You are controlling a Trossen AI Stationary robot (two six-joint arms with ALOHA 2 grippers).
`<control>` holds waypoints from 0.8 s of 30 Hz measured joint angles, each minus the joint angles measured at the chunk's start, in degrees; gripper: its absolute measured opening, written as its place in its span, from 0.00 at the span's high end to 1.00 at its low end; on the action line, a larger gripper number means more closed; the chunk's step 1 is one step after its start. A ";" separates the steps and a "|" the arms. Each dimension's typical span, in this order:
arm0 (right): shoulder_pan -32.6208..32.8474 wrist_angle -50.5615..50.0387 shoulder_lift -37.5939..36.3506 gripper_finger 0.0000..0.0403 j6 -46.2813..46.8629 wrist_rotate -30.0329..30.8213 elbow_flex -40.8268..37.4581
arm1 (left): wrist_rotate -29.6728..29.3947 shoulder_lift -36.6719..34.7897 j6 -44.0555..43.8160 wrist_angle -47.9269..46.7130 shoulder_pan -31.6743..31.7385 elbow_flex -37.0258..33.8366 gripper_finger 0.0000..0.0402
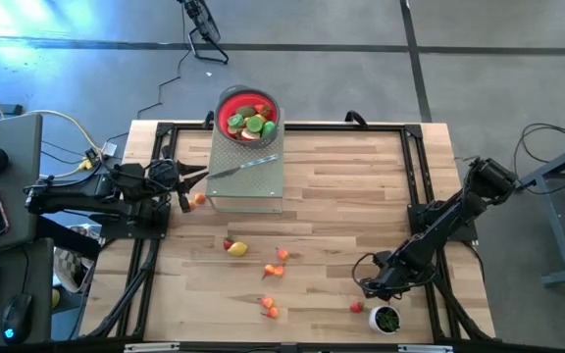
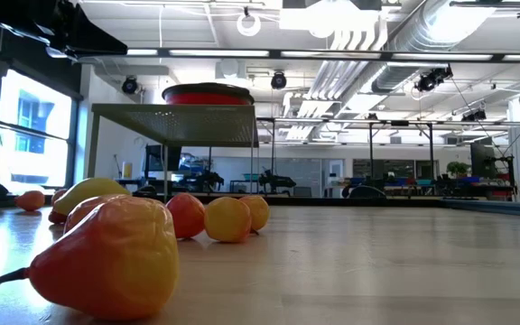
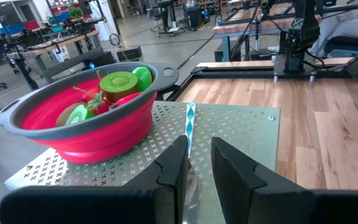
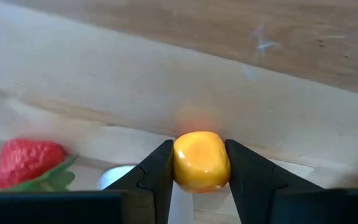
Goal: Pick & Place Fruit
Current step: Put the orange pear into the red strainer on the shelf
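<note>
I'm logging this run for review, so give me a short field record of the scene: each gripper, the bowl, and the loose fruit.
left gripper: at the perforated stand, part open and empty, short of the silver knife
right gripper: low at the table's near right, closed around a small yellow-orange fruit piece
red bowl: on the stand's far end, holding kiwi and other fruit
loose fruit: several pieces scattered mid-table; a strawberry beside the right gripper
white cup: near the table's front right

Two dark jointed arms (image 1: 96,191) with black cables; each gripper has flat, matte black fingers (image 4: 157,171)
</note>
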 joint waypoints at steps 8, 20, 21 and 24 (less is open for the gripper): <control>-3.51 0.13 -1.05 0.70 -7.29 0.91 0.04 | 0.02 -0.02 -0.02 0.41 0.02 0.00 0.83; -19.76 -2.15 -11.43 0.70 -28.92 13.33 0.04 | 0.04 -0.02 -0.04 0.41 0.01 0.00 0.83; -21.31 -2.11 -12.58 0.71 -30.83 14.76 0.04 | 0.04 -0.02 -0.04 0.41 0.00 0.00 0.83; -26.09 -0.66 -15.43 0.71 -37.30 18.58 0.02 | 0.04 -0.02 -0.13 0.41 0.01 0.00 0.83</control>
